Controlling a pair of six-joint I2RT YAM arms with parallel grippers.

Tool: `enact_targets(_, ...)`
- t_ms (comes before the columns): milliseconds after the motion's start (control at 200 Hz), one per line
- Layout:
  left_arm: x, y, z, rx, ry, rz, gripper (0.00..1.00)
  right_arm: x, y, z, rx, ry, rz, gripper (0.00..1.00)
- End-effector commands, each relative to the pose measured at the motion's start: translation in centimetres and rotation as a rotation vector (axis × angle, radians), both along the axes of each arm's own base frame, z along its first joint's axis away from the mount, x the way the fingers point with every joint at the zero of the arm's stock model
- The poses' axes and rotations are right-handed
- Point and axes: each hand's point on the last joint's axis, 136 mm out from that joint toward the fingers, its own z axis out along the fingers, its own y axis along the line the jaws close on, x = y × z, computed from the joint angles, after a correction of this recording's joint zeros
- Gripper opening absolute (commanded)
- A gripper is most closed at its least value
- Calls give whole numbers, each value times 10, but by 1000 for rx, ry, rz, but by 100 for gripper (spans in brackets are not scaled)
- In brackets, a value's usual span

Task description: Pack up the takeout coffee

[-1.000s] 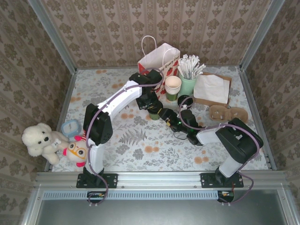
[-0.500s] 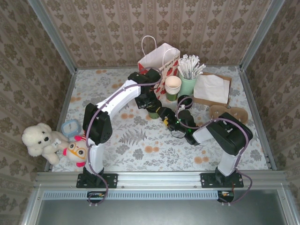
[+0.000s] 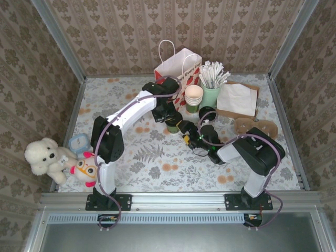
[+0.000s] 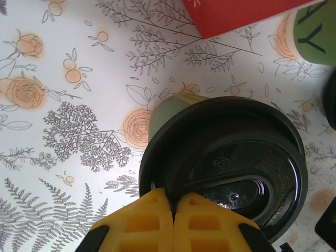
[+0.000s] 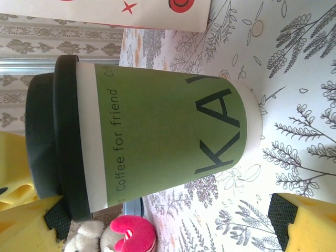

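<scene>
The takeout coffee [image 3: 172, 125], a dark green paper cup with a black lid [image 4: 226, 157], stands upright on the floral tablecloth in front of the red and white paper bag [image 3: 176, 65]. My left gripper [image 4: 173, 202] comes down from above and its yellow fingers are shut on the lid's near rim. In the right wrist view the cup [image 5: 157, 142] reads "Coffee for friend". My right gripper [image 5: 165, 226] faces the cup's side from close by, open, with its fingers wide apart and clear of the cup. From above, the right gripper [image 3: 185, 131] sits just right of the cup.
Behind the cup stand a stack of cream cups [image 3: 193, 94] in a green cup [image 4: 317, 31] and a mint cup of white stirrers [image 3: 211, 94]. Napkins [image 3: 237, 98], a cardboard carrier [image 3: 255, 126] and a loose black lid [image 3: 207, 112] lie to the right. Soft toys [image 3: 44, 155] sit at the left edge.
The left gripper and the cup have stayed in place. The right arm has folded in, with its gripper no closer to the cup.
</scene>
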Motion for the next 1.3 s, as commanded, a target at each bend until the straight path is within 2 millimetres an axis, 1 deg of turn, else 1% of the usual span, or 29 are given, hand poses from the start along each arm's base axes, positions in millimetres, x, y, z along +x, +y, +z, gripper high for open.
enact_targets(0, -18, 12, -35, 70, 115, -106, 0, 1, -15, 5, -96, 30, -3, 99)
enact_targets(50, -13, 6, -23, 33, 56, -181, 0, 2, -23, 19, -124, 10, 7, 100)
enact_targets(90, -12, 4, -14, 19, 13, -230, 0, 2, -33, 28, -150, -3, 6, 100)
enact_targets(145, -12, 6, -1, 22, -25, -279, 0, 3, -50, 37, -195, -15, 0, 100)
enact_targets(170, -12, 8, 2, 32, -33, -297, 0, 3, -58, 38, -222, -9, 0, 100)
enact_targets(210, -14, 12, 8, 55, -32, -322, 0, 3, -72, 31, -278, 24, 10, 100)
enact_targets(225, -15, 13, 9, 59, -33, -339, 0, 3, -76, 41, -280, 5, 14, 100)
enact_targets(255, -17, 13, 10, 64, -25, -369, 0, 3, -82, 44, -298, 6, 33, 100)
enact_targets(320, -24, 10, 11, 53, -3, -450, 0, 3, -87, 51, -308, 9, 98, 100)
enact_targets(380, -30, 7, 11, 39, 11, -515, 0, 0, -85, 56, -319, 11, 160, 100)
enact_targets(425, -31, 6, 11, 36, 8, -551, 0, -3, -81, 59, -332, 13, 205, 100)
enact_targets(525, -28, 8, 13, 47, -9, -585, 0, -6, -73, 60, -309, 19, 257, 97)
enact_targets(570, -27, 6, 12, 40, -14, -599, 0, -8, -70, 57, -299, 29, 267, 96)
enact_targets(610, -28, 2, 11, 23, -14, -617, 0, -9, -66, 59, -291, 21, 282, 93)
enact_targets(620, -28, 1, 11, 21, -15, -618, 0, -9, -65, 53, -290, 38, 290, 93)
enact_targets(645, -28, -1, 10, 18, -16, -625, 0, -9, -61, 49, -287, 45, 308, 92)
enact_targets(740, -28, -4, 4, 21, -20, -644, 0, -12, -44, 45, -268, 57, 384, 89)
enact_targets(820, -26, -2, 0, 36, -25, -650, 0, -13, -31, 43, -270, 58, 434, 88)
enact_targets(930, -25, -2, -2, 38, -29, -658, 0, -5, -23, 39, -289, 55, 434, 86)
enact_targets(1060, -27, -4, -4, 21, -40, -656, 0, 3, -20, 40, -285, 52, 400, 86)
enact_targets(1210, -26, -3, -7, 27, -36, -647, 0, 11, -36, 36, -300, 69, 266, 88)
enact_targets(1295, -26, -3, -9, 28, -32, -644, 0, 13, -40, 34, -302, 69, 240, 89)
